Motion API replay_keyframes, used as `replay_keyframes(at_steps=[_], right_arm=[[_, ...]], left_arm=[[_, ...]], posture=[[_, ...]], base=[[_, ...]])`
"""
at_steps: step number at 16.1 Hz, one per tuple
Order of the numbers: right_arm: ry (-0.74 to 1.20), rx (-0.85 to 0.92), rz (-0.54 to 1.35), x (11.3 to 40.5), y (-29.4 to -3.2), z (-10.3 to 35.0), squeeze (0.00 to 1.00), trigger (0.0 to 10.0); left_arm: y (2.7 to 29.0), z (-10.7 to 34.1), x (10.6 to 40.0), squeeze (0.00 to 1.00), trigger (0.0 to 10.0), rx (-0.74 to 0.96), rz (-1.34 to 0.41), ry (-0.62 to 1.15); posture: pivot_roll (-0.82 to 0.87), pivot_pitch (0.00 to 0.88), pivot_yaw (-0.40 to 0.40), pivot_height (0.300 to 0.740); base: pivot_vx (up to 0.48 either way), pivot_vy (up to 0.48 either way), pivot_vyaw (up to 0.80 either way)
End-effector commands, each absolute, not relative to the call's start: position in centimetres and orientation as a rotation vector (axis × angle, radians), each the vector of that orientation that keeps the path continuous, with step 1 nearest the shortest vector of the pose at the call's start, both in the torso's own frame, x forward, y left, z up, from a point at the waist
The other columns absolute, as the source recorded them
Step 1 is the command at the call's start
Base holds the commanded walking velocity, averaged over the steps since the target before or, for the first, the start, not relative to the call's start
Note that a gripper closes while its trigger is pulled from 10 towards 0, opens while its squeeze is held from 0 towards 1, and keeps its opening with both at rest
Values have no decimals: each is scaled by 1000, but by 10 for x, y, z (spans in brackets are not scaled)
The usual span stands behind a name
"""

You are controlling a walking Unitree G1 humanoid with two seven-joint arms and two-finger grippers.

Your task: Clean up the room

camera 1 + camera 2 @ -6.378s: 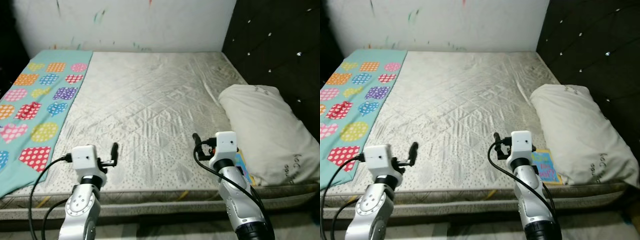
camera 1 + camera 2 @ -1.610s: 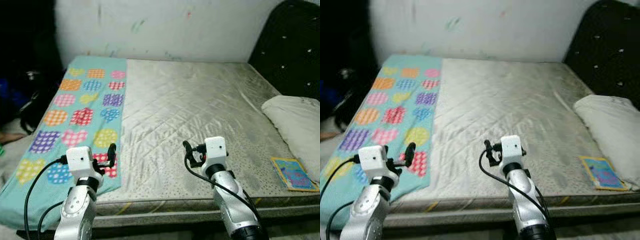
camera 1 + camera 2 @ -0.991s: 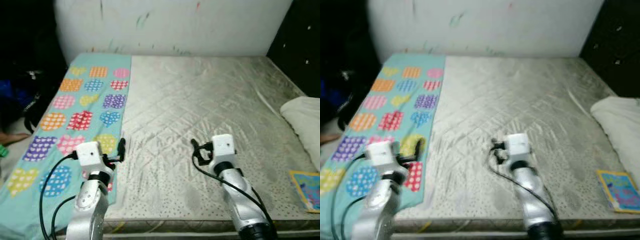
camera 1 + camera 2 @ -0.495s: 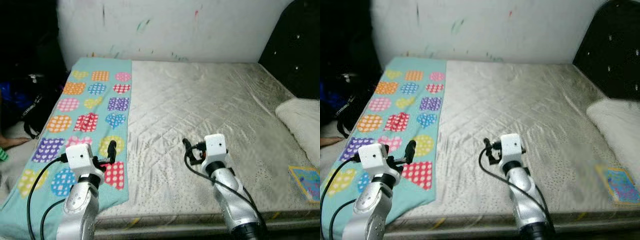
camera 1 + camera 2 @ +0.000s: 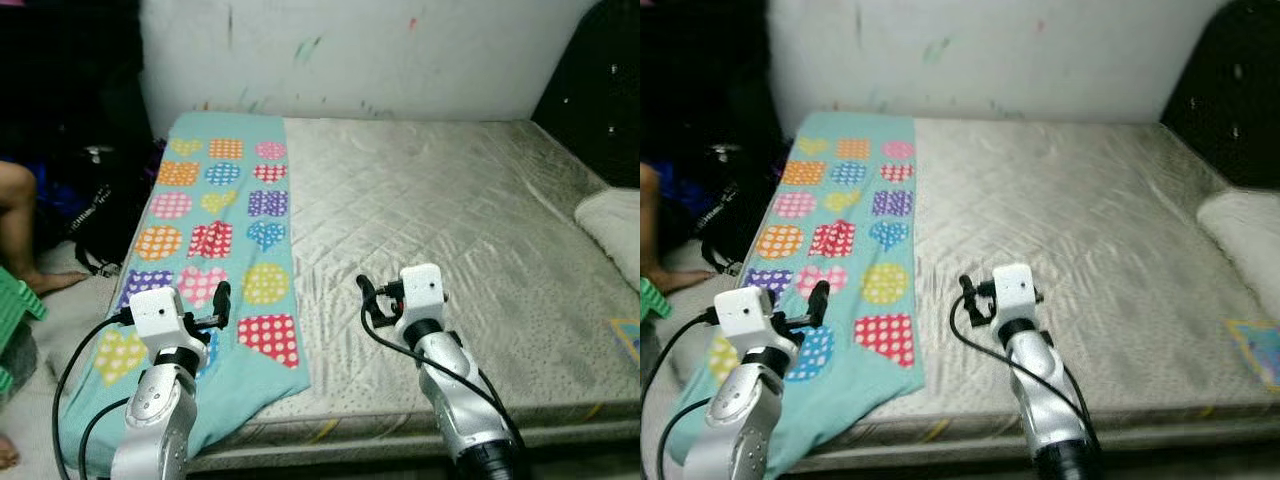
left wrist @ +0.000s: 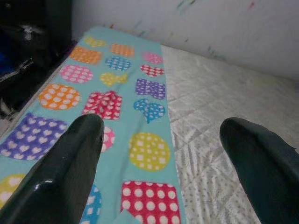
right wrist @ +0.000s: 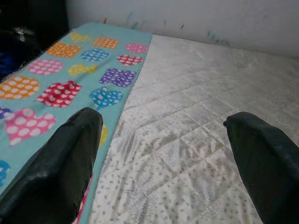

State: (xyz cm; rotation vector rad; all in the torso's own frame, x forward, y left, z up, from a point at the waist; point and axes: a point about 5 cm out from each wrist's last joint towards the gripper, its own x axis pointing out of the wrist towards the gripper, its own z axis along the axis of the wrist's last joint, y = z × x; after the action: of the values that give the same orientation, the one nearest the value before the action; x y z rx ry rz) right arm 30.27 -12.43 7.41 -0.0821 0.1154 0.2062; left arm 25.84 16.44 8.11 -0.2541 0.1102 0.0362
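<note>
the view has swung toward the bed's left side: the teal heart-patterned blanket [image 5: 215,240] now lies at 11 o'clock, pillow [image 5: 612,222] at 3. left gripper [image 6: 159,154] and right gripper [image 7: 163,149] hang spread, empty, so the blanket looks next.

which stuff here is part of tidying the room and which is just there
Part of the job:
- teal blanket with coloured dotted hearts and circles, spread along the bed's left side
- colourful picture book at the bed's right edge
- white pillow

Just there:
- quilted grey mattress
- black bag on the floor
- a person's leg
</note>
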Motion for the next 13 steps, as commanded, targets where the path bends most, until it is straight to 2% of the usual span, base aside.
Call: replay_keyframes(at_steps=[1, 8, 13], right_arm=[[133, -85, 206, 303, -126, 71, 0, 10000], [127, -102, 249, 307, -119, 73, 0, 10000], [120, -113, 282, 308, -113, 75, 0, 10000]], left_arm=[[161, 82, 259, 0, 10000, -243, 21, 115], [162, 84, 263, 0, 10000, -229, 31, 121], [164, 91, 264, 0, 10000, -211, 21, 80]], posture=[[-70, 0, -36, 740], [-99, 0, -36, 740], [-88, 0, -46, 740]], base=[[0, 480, 0], [0, 480, 0], [0, 0, 0]])
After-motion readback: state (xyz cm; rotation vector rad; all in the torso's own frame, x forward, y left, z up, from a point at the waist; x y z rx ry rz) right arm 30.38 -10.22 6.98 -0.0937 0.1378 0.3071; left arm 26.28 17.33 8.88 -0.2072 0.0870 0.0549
